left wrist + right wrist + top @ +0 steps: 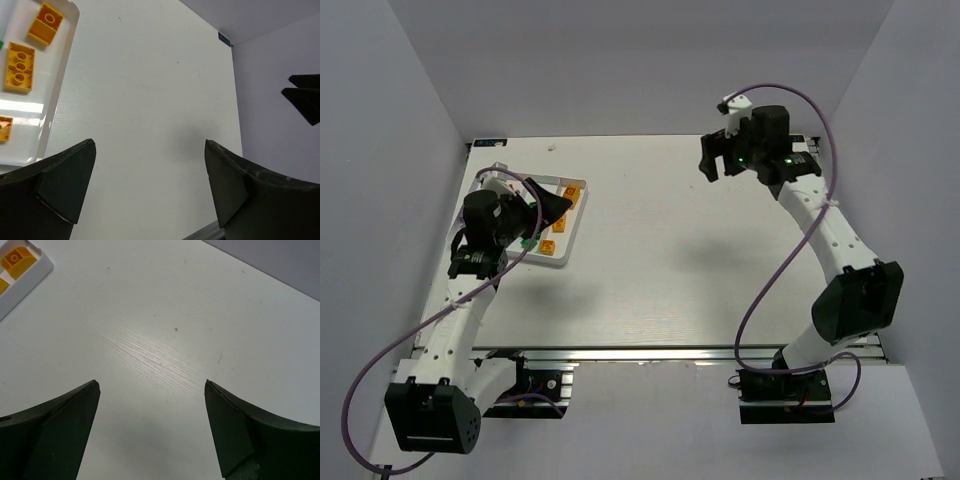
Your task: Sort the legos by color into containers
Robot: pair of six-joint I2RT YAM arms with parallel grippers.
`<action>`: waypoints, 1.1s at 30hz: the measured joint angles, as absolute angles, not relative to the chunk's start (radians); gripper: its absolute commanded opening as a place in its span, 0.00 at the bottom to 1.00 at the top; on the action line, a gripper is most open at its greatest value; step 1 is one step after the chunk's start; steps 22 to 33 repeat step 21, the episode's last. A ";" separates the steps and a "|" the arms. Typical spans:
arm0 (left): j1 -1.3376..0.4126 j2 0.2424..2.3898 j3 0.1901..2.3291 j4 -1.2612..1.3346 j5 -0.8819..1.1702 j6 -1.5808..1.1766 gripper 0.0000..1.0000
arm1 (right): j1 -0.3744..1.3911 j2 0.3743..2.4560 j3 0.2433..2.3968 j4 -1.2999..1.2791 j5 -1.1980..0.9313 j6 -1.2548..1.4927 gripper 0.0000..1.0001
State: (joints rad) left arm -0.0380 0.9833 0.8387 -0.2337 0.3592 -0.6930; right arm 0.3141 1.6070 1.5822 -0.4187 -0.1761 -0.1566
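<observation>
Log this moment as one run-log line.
left fingers: open, empty, near tray | right fingers: open, empty, above table | orange-yellow bricks: in tray

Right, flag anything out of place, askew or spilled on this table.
Nothing stands out. The orange-yellow bricks in view lie inside the white tray, which sits slightly skewed on the table. The left gripper and right gripper hang open and empty.

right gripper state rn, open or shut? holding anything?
Open. In the right wrist view the right gripper has its fingers spread wide, with only the table showing between them; nothing held.
</observation>
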 measured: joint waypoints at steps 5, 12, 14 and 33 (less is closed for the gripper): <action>-0.090 1.052 0.847 -0.224 0.347 -0.676 0.98 | 0.225 1.495 1.537 -0.501 -0.162 -0.157 0.89; -0.159 1.080 0.899 -0.213 0.309 -0.653 0.98 | 0.180 1.441 1.502 -0.532 -0.083 -0.136 0.90; -0.175 1.080 0.916 -0.208 0.294 -0.647 0.98 | 0.177 1.439 1.493 -0.534 -0.072 -0.126 0.89; -0.192 1.062 0.942 -0.218 0.238 -0.631 0.98 | 0.175 1.413 1.476 -0.515 -0.067 -0.086 0.89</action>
